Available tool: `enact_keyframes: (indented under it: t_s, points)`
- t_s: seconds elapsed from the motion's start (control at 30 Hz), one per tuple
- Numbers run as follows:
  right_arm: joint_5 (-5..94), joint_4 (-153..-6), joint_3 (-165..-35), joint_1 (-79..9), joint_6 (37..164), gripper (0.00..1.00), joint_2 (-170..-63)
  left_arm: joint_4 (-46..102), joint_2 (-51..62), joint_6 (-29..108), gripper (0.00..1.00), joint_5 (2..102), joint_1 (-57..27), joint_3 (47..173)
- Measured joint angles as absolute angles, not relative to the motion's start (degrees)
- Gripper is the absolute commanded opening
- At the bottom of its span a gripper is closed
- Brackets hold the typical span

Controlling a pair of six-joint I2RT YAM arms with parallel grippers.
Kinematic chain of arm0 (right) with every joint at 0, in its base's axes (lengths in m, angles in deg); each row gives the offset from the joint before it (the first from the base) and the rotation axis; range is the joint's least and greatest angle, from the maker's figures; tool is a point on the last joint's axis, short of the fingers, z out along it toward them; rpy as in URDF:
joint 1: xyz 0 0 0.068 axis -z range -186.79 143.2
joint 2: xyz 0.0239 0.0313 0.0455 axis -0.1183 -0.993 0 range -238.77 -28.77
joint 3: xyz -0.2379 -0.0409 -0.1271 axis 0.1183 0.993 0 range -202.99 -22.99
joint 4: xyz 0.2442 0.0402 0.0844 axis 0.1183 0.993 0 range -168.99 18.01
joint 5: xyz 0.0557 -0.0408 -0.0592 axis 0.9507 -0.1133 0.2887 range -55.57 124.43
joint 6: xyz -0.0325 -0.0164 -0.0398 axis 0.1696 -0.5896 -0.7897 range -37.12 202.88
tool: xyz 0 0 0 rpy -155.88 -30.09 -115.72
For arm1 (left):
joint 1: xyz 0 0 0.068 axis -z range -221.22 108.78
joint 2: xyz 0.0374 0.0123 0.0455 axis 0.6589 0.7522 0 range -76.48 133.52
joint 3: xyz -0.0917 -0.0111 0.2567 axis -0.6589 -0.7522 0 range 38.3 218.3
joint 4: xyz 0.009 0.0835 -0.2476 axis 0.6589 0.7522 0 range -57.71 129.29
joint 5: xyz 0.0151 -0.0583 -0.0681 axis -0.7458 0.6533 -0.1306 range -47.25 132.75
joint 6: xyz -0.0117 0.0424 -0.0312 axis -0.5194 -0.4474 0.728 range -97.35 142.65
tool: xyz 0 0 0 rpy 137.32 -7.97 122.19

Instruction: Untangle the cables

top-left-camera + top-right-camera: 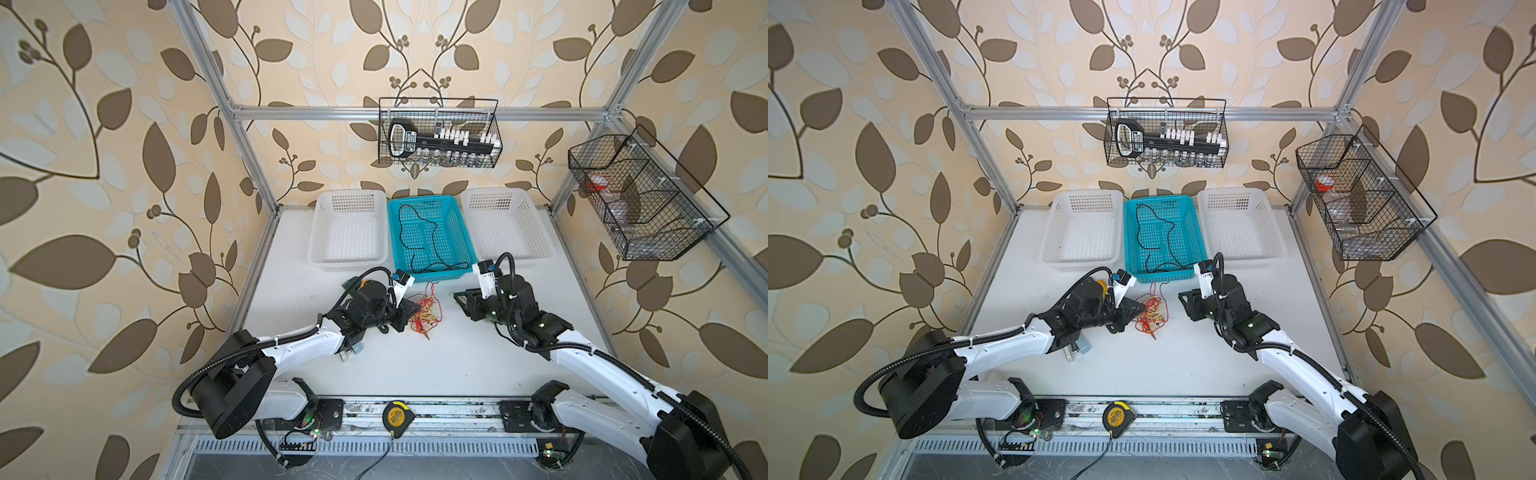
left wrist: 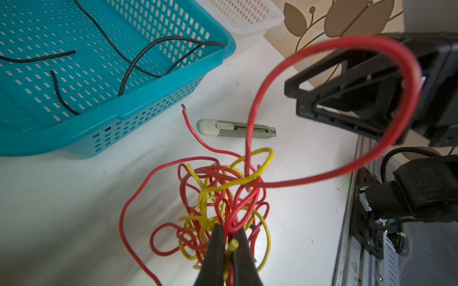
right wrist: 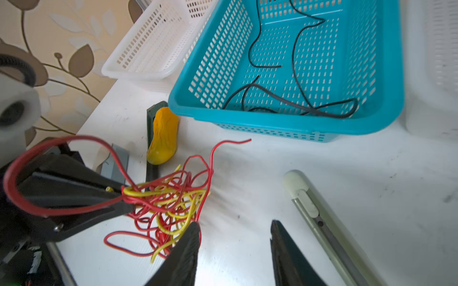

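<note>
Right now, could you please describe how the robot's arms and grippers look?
The left arm and right arm have glossy white shells, black joints and black corrugated hoses zip-tied alongside. The left gripper and right gripper are black, with tapering triangular fingers.

Glossy plastic-coated cables (image 2: 223, 198), perforated plastic teal basket (image 2: 74, 138), smooth, faintly scuffed white table (image 2: 62, 210).
</note>
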State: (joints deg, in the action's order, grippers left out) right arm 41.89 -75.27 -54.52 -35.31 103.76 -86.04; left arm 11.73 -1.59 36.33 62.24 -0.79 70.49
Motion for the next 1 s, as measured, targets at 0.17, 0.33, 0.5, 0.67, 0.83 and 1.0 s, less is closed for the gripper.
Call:
enact_keyframes:
  t_s: [0.17, 0.33, 0.5, 0.67, 0.83, 1.0]
  points:
    - [44.8, -77.1, -52.4, -36.6, 106.1, 0.5, -86.3, 10.2, -2.0, 38.7, 0.0, 62.3, -0.8, 70.5]
    - [45.9, -80.2, -52.4, -39.3, 107.7, 0.5, -88.7, 9.0, -2.5, 40.9, 0.0, 62.3, -0.8, 70.5]
    - [45.8, -83.5, -52.4, -41.4, 109.6, 0.47, -93.5, 7.2, -2.5, 42.8, 0.0, 63.6, -0.8, 70.5]
    - [45.2, -87.0, -52.5, -41.6, 111.1, 0.28, -97.6, 6.8, -2.7, 43.9, 0.0, 63.7, -0.8, 70.5]
    - [43.7, -87.9, -52.6, -41.8, 111.4, 0.19, -99.0, 5.9, -3.4, 44.3, 0.0, 63.3, -0.8, 68.9]
    - [39.4, -86.0, -52.5, -41.7, 111.7, 0.16, -99.0, 3.7, -6.0, 45.8, 0.0, 61.9, -0.7, 65.7]
